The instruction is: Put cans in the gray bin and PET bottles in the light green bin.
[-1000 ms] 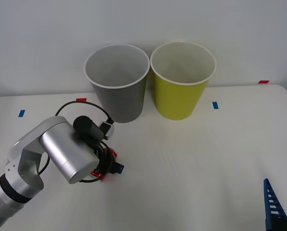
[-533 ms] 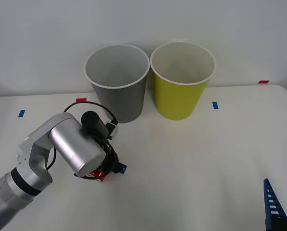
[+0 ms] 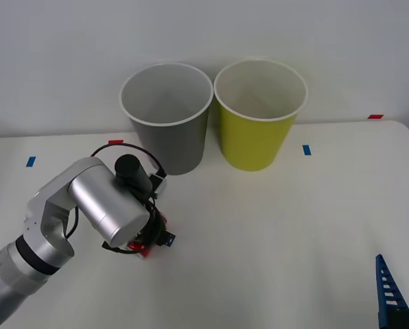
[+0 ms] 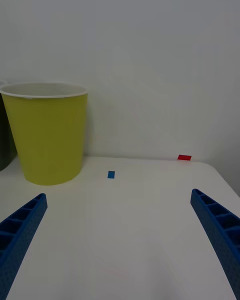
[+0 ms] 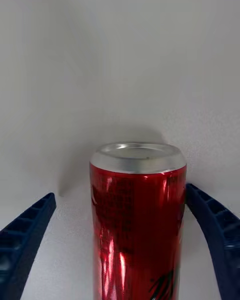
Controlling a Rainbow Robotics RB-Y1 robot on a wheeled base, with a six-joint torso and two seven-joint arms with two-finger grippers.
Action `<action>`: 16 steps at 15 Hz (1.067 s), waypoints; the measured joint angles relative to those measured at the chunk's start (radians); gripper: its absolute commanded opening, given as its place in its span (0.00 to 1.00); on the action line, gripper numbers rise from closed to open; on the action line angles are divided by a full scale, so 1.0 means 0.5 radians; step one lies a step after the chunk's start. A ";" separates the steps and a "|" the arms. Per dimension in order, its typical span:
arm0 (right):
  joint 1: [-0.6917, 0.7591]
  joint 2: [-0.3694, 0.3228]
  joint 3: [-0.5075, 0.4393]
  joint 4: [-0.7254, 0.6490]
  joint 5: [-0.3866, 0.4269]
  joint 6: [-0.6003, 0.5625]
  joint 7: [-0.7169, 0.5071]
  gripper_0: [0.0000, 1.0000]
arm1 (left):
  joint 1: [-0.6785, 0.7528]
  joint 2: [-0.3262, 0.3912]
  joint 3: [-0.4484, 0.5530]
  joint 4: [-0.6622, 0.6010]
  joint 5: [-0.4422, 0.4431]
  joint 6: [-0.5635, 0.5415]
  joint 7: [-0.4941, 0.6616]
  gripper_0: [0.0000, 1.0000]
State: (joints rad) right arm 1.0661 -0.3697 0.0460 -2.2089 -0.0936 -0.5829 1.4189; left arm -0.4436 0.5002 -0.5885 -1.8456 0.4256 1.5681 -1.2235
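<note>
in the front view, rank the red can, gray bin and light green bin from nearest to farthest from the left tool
1. Red can: between the left tool's fingers, on the table's left.
2. Gray bin: behind the tool, at the back.
3. Light green bin: farther right, beside the gray bin.

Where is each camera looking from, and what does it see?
Front view: from above the arms, looking down at the table; left arm over the red can, gray bin behind.
Right wrist view: on the right wrist, facing the light green bin; right gripper open.
Left wrist view: on the left wrist, facing the can; left gripper open around it.
Front and right wrist views share the green bin.
</note>
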 measured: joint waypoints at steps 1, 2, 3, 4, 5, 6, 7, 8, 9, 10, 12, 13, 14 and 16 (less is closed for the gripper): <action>0.000 0.000 0.000 0.000 0.000 0.000 0.000 1.00 | 0.000 0.001 0.007 0.000 0.020 0.001 -0.007 0.00; 0.000 0.000 0.000 0.000 0.000 0.000 0.000 1.00 | 0.000 0.003 0.015 0.001 0.050 0.001 -0.012 0.00; 0.000 0.000 0.000 0.000 0.000 0.000 0.000 1.00 | 0.000 0.005 0.025 0.001 0.085 0.002 -0.015 0.00; 0.000 0.000 0.000 0.000 0.000 0.000 0.000 1.00 | -0.001 0.007 0.030 0.001 0.111 0.002 -0.017 0.00; 0.000 0.000 0.000 0.000 0.000 0.000 0.000 1.00 | 0.000 0.008 0.032 0.001 0.124 0.003 -0.019 0.00; 0.000 0.000 0.000 0.000 0.000 0.000 0.000 1.00 | 0.000 0.009 0.032 0.001 0.129 0.005 -0.023 0.00; 0.000 0.000 0.000 0.000 0.000 0.000 0.000 1.00 | 0.000 0.009 0.032 0.001 0.132 0.011 -0.027 0.00; 0.000 0.000 0.000 0.000 0.000 0.000 0.000 1.00 | 0.000 0.009 0.032 0.000 0.135 0.015 -0.032 0.00; 0.000 0.000 0.000 0.000 0.000 0.000 0.000 1.00 | 0.000 0.009 0.032 -0.001 0.141 0.016 -0.036 0.00; 0.000 0.000 0.000 0.000 0.000 0.000 0.000 1.00 | 0.000 0.009 0.032 -0.001 0.150 0.017 -0.039 0.00; 0.000 0.000 0.000 0.000 0.000 0.000 0.000 1.00 | 0.000 0.009 0.032 0.000 0.168 0.016 -0.043 0.00; 0.000 0.000 0.000 0.000 0.000 0.000 0.000 1.00 | 0.000 0.009 0.032 -0.001 0.173 0.016 -0.043 0.00; 0.000 0.000 0.000 0.000 0.000 0.000 0.000 1.00 | 0.000 0.009 0.033 -0.007 0.174 0.016 -0.041 0.00; 0.000 0.000 0.000 0.000 0.000 0.000 0.000 1.00 | 0.002 0.013 0.034 -0.066 0.147 0.016 -0.034 0.00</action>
State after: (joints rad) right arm 1.0661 -0.3697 0.0460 -2.2089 -0.0936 -0.5829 1.4189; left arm -0.4424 0.5066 -0.5717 -1.8787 0.4992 1.5760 -1.2403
